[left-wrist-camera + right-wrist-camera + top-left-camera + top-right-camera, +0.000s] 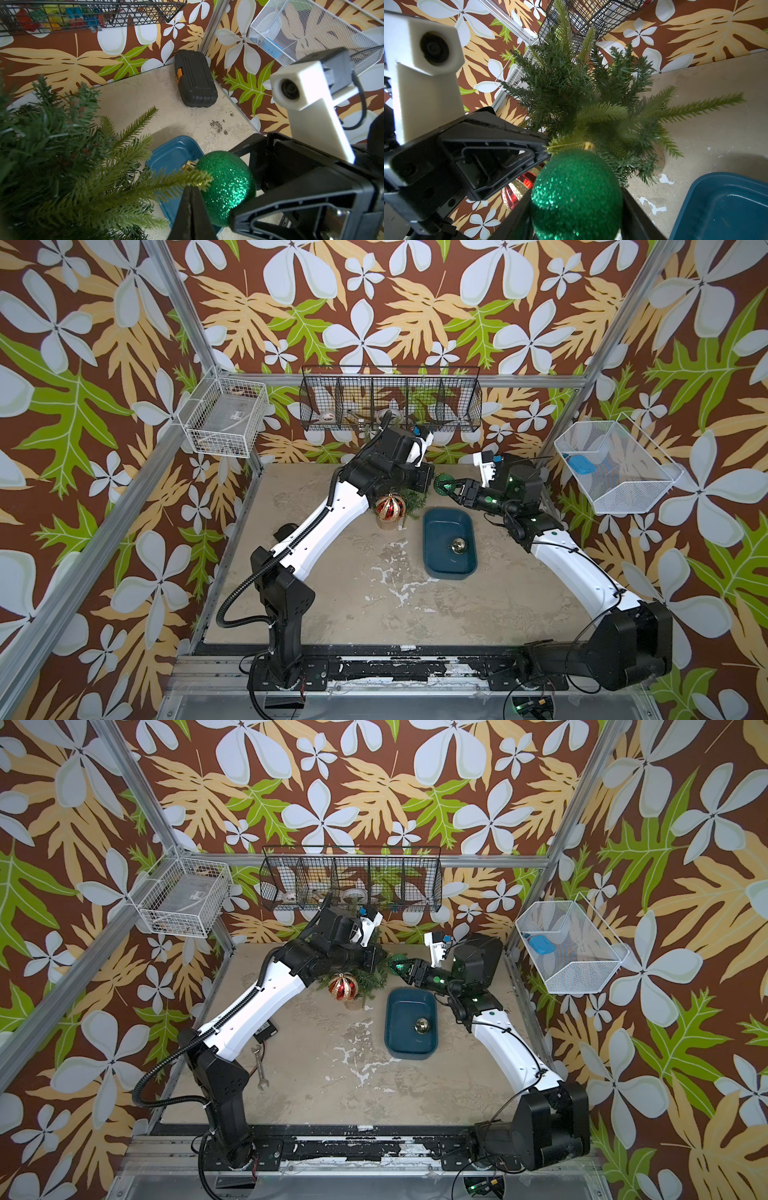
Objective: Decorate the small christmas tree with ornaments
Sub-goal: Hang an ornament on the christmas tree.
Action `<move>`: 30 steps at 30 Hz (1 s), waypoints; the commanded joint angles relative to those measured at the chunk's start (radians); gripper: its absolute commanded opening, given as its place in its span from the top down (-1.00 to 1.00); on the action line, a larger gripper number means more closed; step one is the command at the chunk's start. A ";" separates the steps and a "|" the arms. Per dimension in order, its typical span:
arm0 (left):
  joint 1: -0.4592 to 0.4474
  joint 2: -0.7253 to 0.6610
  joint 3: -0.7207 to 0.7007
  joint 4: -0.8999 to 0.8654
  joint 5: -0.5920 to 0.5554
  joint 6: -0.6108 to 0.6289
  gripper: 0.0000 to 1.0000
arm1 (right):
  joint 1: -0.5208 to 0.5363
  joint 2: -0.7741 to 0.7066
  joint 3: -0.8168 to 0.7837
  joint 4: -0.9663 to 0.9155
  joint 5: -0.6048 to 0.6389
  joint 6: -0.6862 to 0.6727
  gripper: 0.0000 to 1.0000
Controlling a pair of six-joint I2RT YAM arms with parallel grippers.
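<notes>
I have the right gripper (453, 488) clamped on the green bauble (576, 193), at a branch tip of the tree (571, 87). Left gripper (192, 195) is pinched on its gold loop (564, 145). Left arm (332, 510) blocks most of the tree in both top views. Blue tray (434, 560) holding the gold bauble (458, 545) sits just beside.

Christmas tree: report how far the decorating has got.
Done: the red-and-gold bauble looks hung on the small christmas tree. In hand: the right gripper holds the green bauble at a branch tip, where the left gripper is shut by its gold loop; whether the loop is over the branch is unclear. To do: the gold bauble lies in the blue tray.
</notes>
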 commanded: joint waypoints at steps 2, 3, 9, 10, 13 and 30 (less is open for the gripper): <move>0.002 0.006 0.011 -0.004 -0.009 -0.005 1.00 | 0.001 0.004 -0.010 0.034 -0.004 0.001 -0.17; 0.002 0.006 0.011 -0.004 -0.010 -0.004 1.00 | 0.001 0.006 -0.012 0.035 -0.005 0.002 -0.18; 0.001 0.014 0.017 -0.008 -0.013 -0.006 1.00 | 0.001 0.010 -0.011 0.037 -0.007 0.006 -0.17; 0.001 0.013 0.018 -0.009 -0.015 -0.004 1.00 | 0.001 0.010 -0.011 0.036 -0.008 0.006 -0.17; 0.002 0.011 0.016 -0.011 -0.018 -0.005 1.00 | 0.001 0.010 -0.008 0.032 -0.007 0.004 -0.18; 0.001 0.015 0.007 -0.011 -0.019 0.000 1.00 | 0.001 -0.007 -0.027 0.015 0.007 -0.004 -0.33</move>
